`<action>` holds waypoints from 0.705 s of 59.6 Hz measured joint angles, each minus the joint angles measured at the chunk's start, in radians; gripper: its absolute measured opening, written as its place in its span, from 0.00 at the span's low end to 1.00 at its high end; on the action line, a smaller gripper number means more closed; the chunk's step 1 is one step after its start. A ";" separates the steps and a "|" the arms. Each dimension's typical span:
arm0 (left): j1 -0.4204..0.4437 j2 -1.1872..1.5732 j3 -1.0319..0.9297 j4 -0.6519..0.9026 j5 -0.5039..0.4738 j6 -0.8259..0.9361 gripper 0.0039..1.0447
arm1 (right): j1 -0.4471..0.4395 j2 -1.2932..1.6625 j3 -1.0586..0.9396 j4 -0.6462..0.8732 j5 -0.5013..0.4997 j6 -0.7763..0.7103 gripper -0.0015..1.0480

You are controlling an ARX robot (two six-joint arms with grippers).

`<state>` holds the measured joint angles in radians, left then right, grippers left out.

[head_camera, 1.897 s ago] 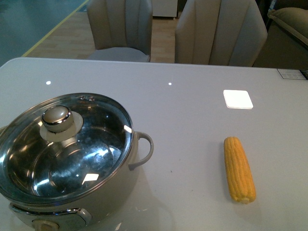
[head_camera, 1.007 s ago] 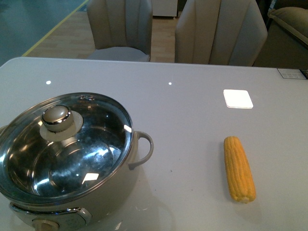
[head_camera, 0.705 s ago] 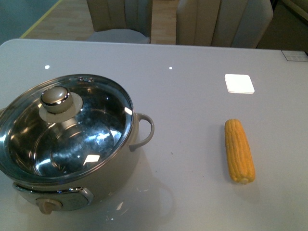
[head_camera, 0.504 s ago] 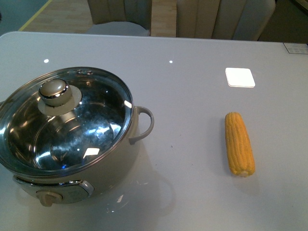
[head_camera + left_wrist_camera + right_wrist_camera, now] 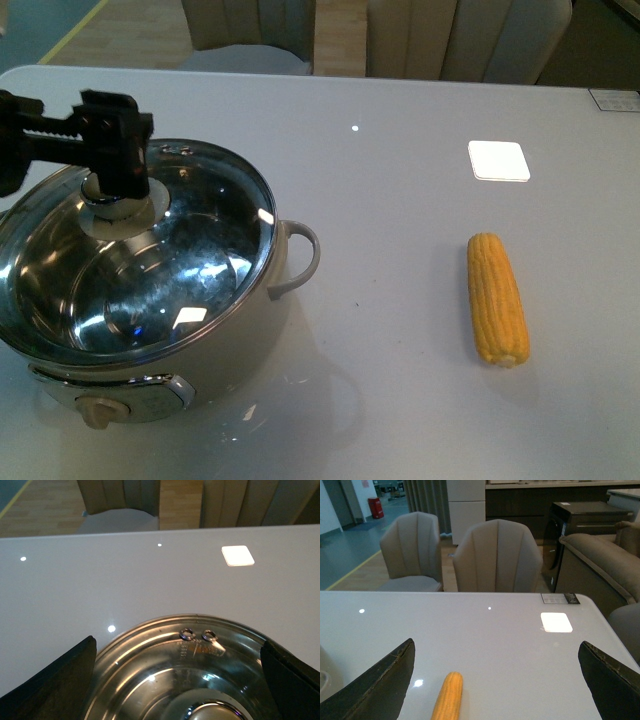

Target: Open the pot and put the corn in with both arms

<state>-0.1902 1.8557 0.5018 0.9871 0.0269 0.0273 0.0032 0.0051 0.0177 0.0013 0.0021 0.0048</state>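
The left gripper (image 5: 118,160) hangs over the pot (image 5: 150,340), whose glass lid (image 5: 190,270) is on. Its jaws are released: in the left wrist view the two dark fingers (image 5: 50,680) stand spread wide, with the lid's dome filling the space between them. The lid knob (image 5: 210,712) sits about midway between the jaws, low and just short of them, with no pad touching it in that view. In the front view the black jaws hide most of the knob, so contact cannot be told there. Two small metal rings (image 5: 198,634) on the lid lie just beyond the knob, also between the jaws. The right gripper (image 5: 496,642) is likewise released, its fingers (image 5: 612,685) held far apart above the grey table (image 5: 520,655). The corn (image 5: 448,697) lies flat on the table between these jaws, closer to the jaw on the pot's side, touching neither. It is well apart from the pot, outside it. A white square (image 5: 556,622) lies on the table beyond the right jaws, and two beige chairs (image 5: 497,557) stand past the far table edge.
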 joint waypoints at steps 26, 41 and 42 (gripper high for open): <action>-0.019 0.159 0.019 0.069 0.000 -0.029 0.92 | 0.000 0.000 0.000 0.000 0.000 0.000 0.92; -0.022 0.183 0.037 0.087 0.004 -0.043 0.52 | 0.000 0.000 0.000 0.000 0.000 0.000 0.92; -0.022 0.183 0.038 0.087 0.004 -0.045 0.50 | 0.000 0.000 0.000 0.000 0.000 0.000 0.92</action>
<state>-0.2123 2.0392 0.5396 1.0744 0.0307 -0.0174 0.0032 0.0051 0.0177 0.0013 0.0021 0.0048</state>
